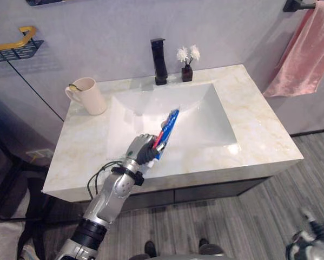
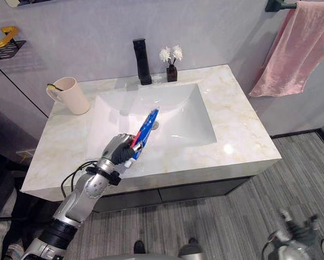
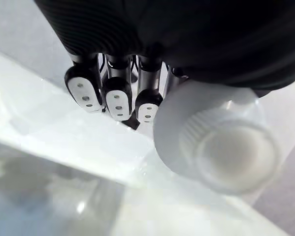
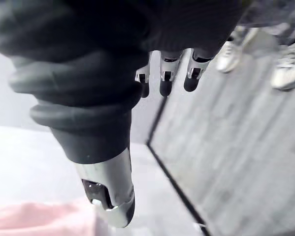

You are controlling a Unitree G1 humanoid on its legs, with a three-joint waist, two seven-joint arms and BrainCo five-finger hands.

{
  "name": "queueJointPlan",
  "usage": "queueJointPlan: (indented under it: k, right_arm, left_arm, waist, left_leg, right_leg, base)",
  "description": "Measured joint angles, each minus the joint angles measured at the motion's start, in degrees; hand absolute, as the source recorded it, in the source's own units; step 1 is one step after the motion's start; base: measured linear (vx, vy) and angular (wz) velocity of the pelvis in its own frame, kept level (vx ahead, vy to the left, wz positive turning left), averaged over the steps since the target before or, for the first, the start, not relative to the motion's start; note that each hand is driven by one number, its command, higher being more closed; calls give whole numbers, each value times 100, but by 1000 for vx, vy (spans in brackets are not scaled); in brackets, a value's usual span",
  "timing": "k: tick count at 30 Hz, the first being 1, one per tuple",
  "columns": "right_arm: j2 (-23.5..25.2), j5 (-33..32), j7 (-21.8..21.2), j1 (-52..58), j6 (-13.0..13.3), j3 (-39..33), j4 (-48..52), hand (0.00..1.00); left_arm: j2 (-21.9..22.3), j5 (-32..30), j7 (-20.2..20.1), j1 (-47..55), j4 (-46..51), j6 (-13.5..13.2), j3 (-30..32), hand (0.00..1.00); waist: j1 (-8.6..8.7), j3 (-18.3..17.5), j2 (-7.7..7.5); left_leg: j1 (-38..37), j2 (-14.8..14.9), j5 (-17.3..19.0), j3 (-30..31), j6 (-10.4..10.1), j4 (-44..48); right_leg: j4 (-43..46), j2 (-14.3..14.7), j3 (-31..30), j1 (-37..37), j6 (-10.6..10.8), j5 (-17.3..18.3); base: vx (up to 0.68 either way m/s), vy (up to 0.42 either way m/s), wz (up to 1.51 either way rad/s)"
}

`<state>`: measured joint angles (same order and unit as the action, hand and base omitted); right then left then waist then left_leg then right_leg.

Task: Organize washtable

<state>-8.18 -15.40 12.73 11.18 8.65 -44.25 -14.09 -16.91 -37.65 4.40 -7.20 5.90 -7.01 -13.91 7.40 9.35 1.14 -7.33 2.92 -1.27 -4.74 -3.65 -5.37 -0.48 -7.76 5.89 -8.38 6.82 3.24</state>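
- Right hand [image 1: 312, 238] hangs low at the robot's right side, above the grey plank floor [image 1: 232, 227] and well apart from the washtable. In the right wrist view its fingers [image 4: 166, 82] are straight and relaxed, with nothing between them and the thumb.
- Left hand [image 1: 142, 148] sits over the front rim of the basin [image 1: 205, 116]. Its fingers are curled round the lower part of the toothpaste tube [image 1: 170, 125].
- Toothpaste tube: blue body with red and white markings, flat crimped end at the top, white cap at the bottom. It is held tilted, with the crimped end leaning away over the basin and the cap end protruding below the hand. It is clear of the surface. In the left wrist view the cap [image 3: 233, 158] is round, white and ribbed round its side.
- Basin: white, rectangular, set into a cream marbled countertop [image 1: 259, 135].
- Mug [image 1: 88, 96]: cream, upright on the countertop left of the basin, handle pointing left, with a small dark item at its rim.
- Faucet [image 1: 159, 60]: black, square-bodied, at the middle of the basin's back edge.
- Vase [image 1: 187, 72]: small, dark, holding white flowers, just beside the faucet on its right.
- Towel [image 1: 308, 51]: pink, hanging from a dark bar on the wall at the far right.
- Wire shelf [image 1: 13, 46]: black with a yellow handle, on the wall at the far left.
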Motion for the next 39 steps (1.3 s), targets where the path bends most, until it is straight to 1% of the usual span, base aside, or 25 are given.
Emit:
queueJointPlan:
  k: [1, 2, 4, 5, 7, 8, 9, 11, 12, 14, 15, 16, 18, 19, 20, 22, 23, 24, 27, 30, 33, 35, 39]
  right_arm:
    - [-64, -63, 19, -63, 32, -26, 333, 0]
    - [-174, -202, 66, -210, 140, -10, 750, 0]
    - [-345, -433, 67, -495, 350, 121, 1341, 0]
    - [-483, -525, 41, -630, 456, 289, 1697, 0]
    - [-756, -781, -157, -831, 653, 646, 2293, 0]
    - [-972, -917, -268, -999, 765, 916, 2622, 0]
    - [-1209, -1038, -392, -1231, 898, 1260, 2879, 0]
    - [-1471, -1335, -577, -1600, 1021, 1757, 3145, 0]
    - [-1642, -1553, -716, -2018, 1121, 2377, 3311, 0]
    - [-1708, -1672, -817, -2500, 1128, 3029, 3368, 0]
    - [-1702, -1703, -882, -2867, 1106, 3644, 3358, 0]
    - [-1696, -1741, -906, -3004, 1096, 3927, 3353, 0]
    - [-1616, -1781, -906, -3341, 976, 4660, 3322, 0]
    - [-1468, -1787, -911, -3472, 912, 4946, 3268, 0]
    - [-1373, -1791, -909, -3523, 861, 5071, 3225, 0]
    - [-1014, -1832, -879, -3674, 712, 5485, 2926, 0]
    - [-942, -1834, -855, -3677, 681, 5574, 2858, 0]
    - [-770, -1835, -771, -3672, 593, 5748, 2717, 0]
    - [-519, -1807, -631, -3670, 467, 5834, 2519, 0]
    - [-272, -1688, -428, -3658, 423, 5841, 2353, 0]
    - [-83, -1456, -267, -3530, 422, 5834, 2347, 0]
    - [61, -1316, -232, -3308, 422, 5835, 2338, 0]
    - [278, -1294, -152, -2990, 419, 5839, 2102, 0]
  left_arm:
    - [58, 90, 74, 2, 155, -6, 88, 100]
    - [117, 119, 181, 2, 360, -13, 215, 100]
    - [146, 244, 262, 3, 569, -30, 366, 100]
    - [151, 336, 331, 2, 615, -39, 385, 100]
    - [164, 391, 334, 4, 686, -72, 385, 100]
    - [174, 455, 334, 4, 715, -108, 383, 100]
    - [204, 558, 333, 3, 719, -115, 358, 100]
    - [212, 622, 334, -1, 761, -122, 281, 100]
    - [206, 756, 334, -2, 765, -172, 186, 100]
    - [197, 832, 346, -57, 765, -212, 85, 100]
    - [199, 851, 351, -169, 765, -224, -76, 100]
    - [199, 862, 355, -236, 765, -224, -186, 100]
    - [210, 887, 431, -378, 764, -227, -464, 100]
    - [220, 888, 468, -451, 762, -227, -603, 100]
    - [223, 887, 477, -479, 761, -227, -658, 100]
    - [266, 882, 610, -523, 758, -224, -791, 100]
    - [277, 878, 633, -523, 753, -223, -816, 100]
    - [290, 864, 694, -523, 725, -218, -864, 100]
    - [371, 768, 731, -526, 679, -178, -917, 100]
    - [404, 754, 841, -527, 672, -140, -958, 100]
    - [502, 704, 890, -526, 612, -82, -960, 100]
    - [573, 645, 966, -526, 482, -70, -961, 100]
    - [611, 538, 981, -523, 446, -20, -962, 100]
  waist:
    - [-15, -1, -1]
    - [-31, -14, -12]
    - [-51, -22, -12]
    - [-54, -29, -13]
    - [-63, -48, -13]
    - [-77, -80, -10]
    - [-107, -189, -4]
    - [-160, -258, -19]
    - [-200, -351, -33]
    - [-230, -381, -48]
    - [-334, -389, -62]
    - [-362, -390, -65]
    - [-436, -390, -65]
    - [-499, -390, -66]
    - [-512, -390, -66]
    - [-535, -390, -66]
    - [-537, -391, -67]
    - [-532, -391, -67]
    - [-522, -391, -67]
    - [-517, -391, -67]
    - [-517, -391, -66]
    - [-513, -392, -65]
    - [-511, -392, -65]
  left_leg:
    - [-14, 5, 0, -10, 0, 0]
    - [-16, 10, 1, -28, 0, -1]
    - [-11, 17, 1, -36, 2, -1]
    - [-11, 20, 1, -35, 3, -2]
    - [2, 26, 1, -34, 4, -2]
    - [15, 28, -1, -33, 4, -2]
    - [71, 30, -4, -33, 4, -1]
    - [67, 32, -13, -31, -2, 0]
    - [68, 34, -13, -16, -2, 1]
    - [60, 33, -14, 2, -1, 1]
    - [61, 29, -19, 19, 5, 2]
    - [61, 25, -22, 27, 10, 2]
    - [66, -1, -43, 108, 30, 2]
    - [60, -12, -49, 143, 39, 2]
    - [60, -17, -55, 156, 45, 1]
    - [77, -51, -76, 187, 70, 1]
    - [84, -59, -81, 192, 76, 1]
    - [104, -84, -95, 233, 90, 0]
    - [144, -111, -133, 277, 97, -3]
    - [207, -109, -200, 310, 89, -9]
    - [262, -99, -255, 335, 83, -15]
    - [255, -100, -273, 359, 82, -20]
    - [274, -98, -306, 350, 82, -53]
  right_leg:
    - [30, 9, -7, 8, 0, 0]
    - [41, 17, -34, 25, 0, 0]
    - [54, 30, -95, 65, 2, -1]
    - [57, 35, -105, 73, 9, -6]
    - [59, 44, -104, 87, 18, -13]
    - [59, 47, -108, 107, 29, -24]
    - [63, 50, -121, 172, 32, -36]
    - [62, 53, -122, 167, 39, -46]
    - [65, 54, -106, 159, 40, -46]
    - [88, 53, -84, 151, 41, -47]
    - [109, 46, -58, 150, 42, -47]
    - [119, 41, -41, 148, 42, -47]
    - [141, 10, 59, 112, 44, -46]
    - [141, -2, 93, 88, 44, -46]
    - [141, -10, 130, 74, 44, -46]
    - [154, -41, 193, 63, 44, -46]
    - [153, -49, 195, 69, 44, -46]
    - [147, -71, 203, 81, 44, -46]
    - [143, -96, 245, 93, 44, -46]
    - [143, -94, 325, 137, 44, -46]
    - [146, -82, 348, 171, 36, -51]
    - [147, -81, 366, 180, 32, -53]
    - [136, -79, 358, 209, -4, -79]
  base:
    - [-47, -13, -7]
    - [-58, -13, -11]
    - [-77, -17, -12]
    - [-88, -21, -4]
    - [-59, -15, -1]
    - [-39, -11, -4]
    - [-17, -11, -5]
    - [0, -4, -2]
    - [10, -11, 5]
    - [-1, -8, 8]
    - [-20, -4, 8]
    - [-33, -3, 14]
    - [-27, 2, 21]
    - [-28, 3, 19]
    - [-34, 1, 20]
    - [-44, 4, 14]
    - [-45, 5, 3]
    - [-45, 0, 3]
    - [-48, -5, 6]
    - [-75, -20, 10]
    - [-73, -22, 7]
    - [-74, -14, 6]
    - [-69, -8, -2]
